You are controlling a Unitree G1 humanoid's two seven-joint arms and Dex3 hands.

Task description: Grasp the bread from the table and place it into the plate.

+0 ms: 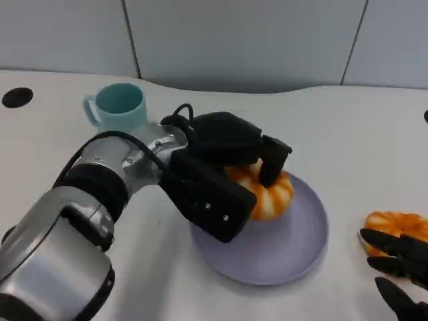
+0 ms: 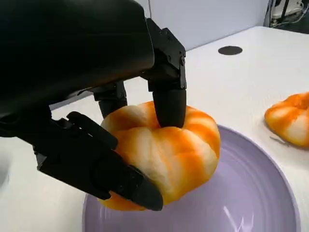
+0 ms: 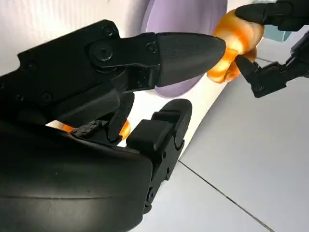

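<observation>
A teal mug (image 1: 119, 105) stands upright near the tabletop's (image 1: 361, 127) far left edge. Next, the left robot hand (image 1: 231, 157) reaches in from the near left and grips the bread (image 1: 271, 194), an orange-and-white striped bun; fingers (image 2: 169, 104) press on its top and the thumb sits against its near side. The bread is over the far part of the lavender plate (image 1: 294, 247), held up above its surface. A second, similar bun (image 1: 394, 227) lies on the tabletop near the right edge, just beside the right robot hand (image 1: 401, 267), whose fingers are spread and hold nothing.
</observation>
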